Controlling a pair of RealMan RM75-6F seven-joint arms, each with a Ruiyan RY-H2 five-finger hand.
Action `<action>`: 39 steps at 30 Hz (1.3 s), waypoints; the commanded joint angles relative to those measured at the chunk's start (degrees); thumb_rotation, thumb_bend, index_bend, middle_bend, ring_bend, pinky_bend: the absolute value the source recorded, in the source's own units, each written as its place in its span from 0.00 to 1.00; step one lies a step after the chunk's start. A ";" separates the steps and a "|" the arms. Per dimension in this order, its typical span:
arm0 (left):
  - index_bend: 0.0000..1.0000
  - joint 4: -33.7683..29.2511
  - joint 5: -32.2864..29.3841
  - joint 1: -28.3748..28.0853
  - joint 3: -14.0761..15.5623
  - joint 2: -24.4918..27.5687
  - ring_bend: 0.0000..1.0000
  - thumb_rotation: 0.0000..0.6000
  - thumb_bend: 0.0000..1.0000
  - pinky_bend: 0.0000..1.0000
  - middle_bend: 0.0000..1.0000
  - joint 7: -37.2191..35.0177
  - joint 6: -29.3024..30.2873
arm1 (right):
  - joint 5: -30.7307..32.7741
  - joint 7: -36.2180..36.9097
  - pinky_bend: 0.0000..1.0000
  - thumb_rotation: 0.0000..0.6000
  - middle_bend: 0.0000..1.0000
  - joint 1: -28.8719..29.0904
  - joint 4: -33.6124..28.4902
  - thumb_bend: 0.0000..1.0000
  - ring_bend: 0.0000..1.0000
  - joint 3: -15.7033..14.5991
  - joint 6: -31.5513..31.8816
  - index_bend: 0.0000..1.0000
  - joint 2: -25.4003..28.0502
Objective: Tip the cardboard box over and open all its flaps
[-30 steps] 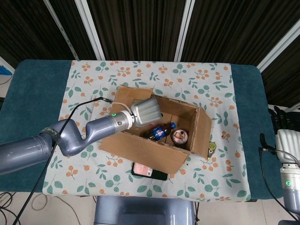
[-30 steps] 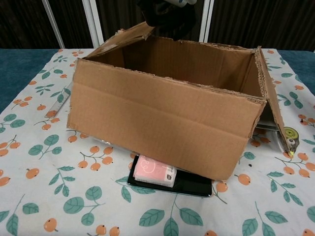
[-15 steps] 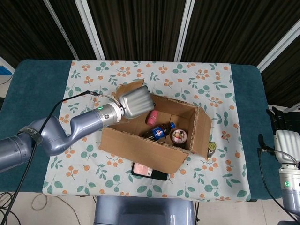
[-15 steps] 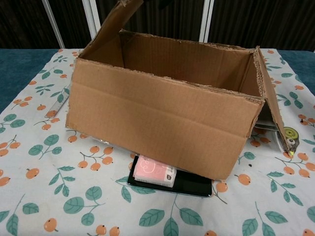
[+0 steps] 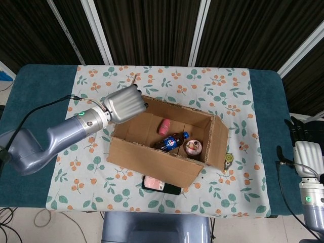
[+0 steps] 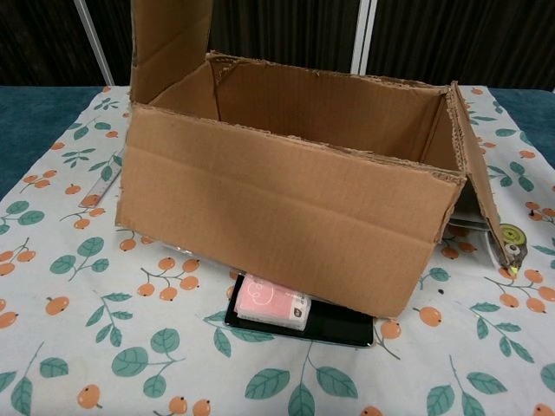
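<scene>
The cardboard box (image 5: 162, 144) stands upright on the flowered cloth with its top open; a cola bottle (image 5: 172, 142), a pink item and a round item lie inside. My left hand (image 5: 124, 103) presses on the box's left flap from the inner side. That flap (image 6: 169, 43) stands upright in the chest view, its top out of frame. The right flap (image 6: 475, 160) hangs down outside the box. My right hand (image 5: 302, 147) waits beyond the table's right edge, fingers straight and holding nothing. Neither hand shows in the chest view.
A black tray with a pink pack (image 6: 273, 303) pokes out from under the box's front edge. A small yellow-green round item (image 6: 510, 236) lies by the right flap. A thin strip (image 6: 102, 184) lies on the cloth left of the box.
My left hand has swung from inside the box out to the left, and the left flap has risen from leaning over the opening to standing upright. My right hand has barely moved.
</scene>
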 commanded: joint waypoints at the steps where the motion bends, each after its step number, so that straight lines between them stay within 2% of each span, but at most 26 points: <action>1: 0.42 -1.12 0.49 1.46 0.53 1.51 0.44 1.00 0.87 0.48 0.53 0.03 0.58 | -0.07 0.00 0.22 1.00 0.00 -0.03 -0.07 0.51 0.04 0.02 -0.03 0.09 -0.01; 26: 0.41 -2.09 4.60 16.12 3.15 10.55 0.44 1.00 0.84 0.48 0.52 -4.69 6.59 | -0.24 -0.21 0.22 1.00 0.00 -0.19 -0.62 0.51 0.04 0.12 -0.90 0.10 -0.09; 29: 0.40 -1.78 4.59 18.42 3.53 9.87 0.42 1.00 0.75 0.48 0.51 -5.54 8.41 | -0.45 -0.44 0.22 1.00 0.00 -0.20 -0.73 0.51 0.04 -0.05 -1.01 0.10 -0.07; 32: 0.33 -1.89 3.33 22.20 3.48 8.12 0.36 1.00 0.57 0.42 0.42 -7.09 13.30 | -0.63 -0.60 0.22 1.00 0.00 -0.29 -0.88 0.51 0.04 -0.07 -0.82 0.10 0.01; 34: 0.26 -2.34 2.02 25.46 3.37 6.43 0.26 1.00 0.42 0.33 0.29 -7.91 18.00 | -0.70 -0.59 0.22 1.00 0.00 -0.38 -0.97 0.51 0.04 -0.03 -0.63 0.10 0.09; 37: 0.13 -4.03 -0.23 31.29 3.22 3.19 0.08 1.00 0.25 0.19 0.07 -8.82 26.88 | -0.72 -0.57 0.22 1.00 0.00 -0.49 -1.02 0.51 0.04 0.06 -0.43 0.09 0.18; 39: 0.06 -5.65 -1.55 35.15 3.32 1.00 0.01 1.00 0.18 0.13 0.01 -9.23 32.67 | -0.72 -0.59 0.22 1.00 0.00 -0.52 -1.06 0.50 0.04 0.12 -0.36 0.09 0.21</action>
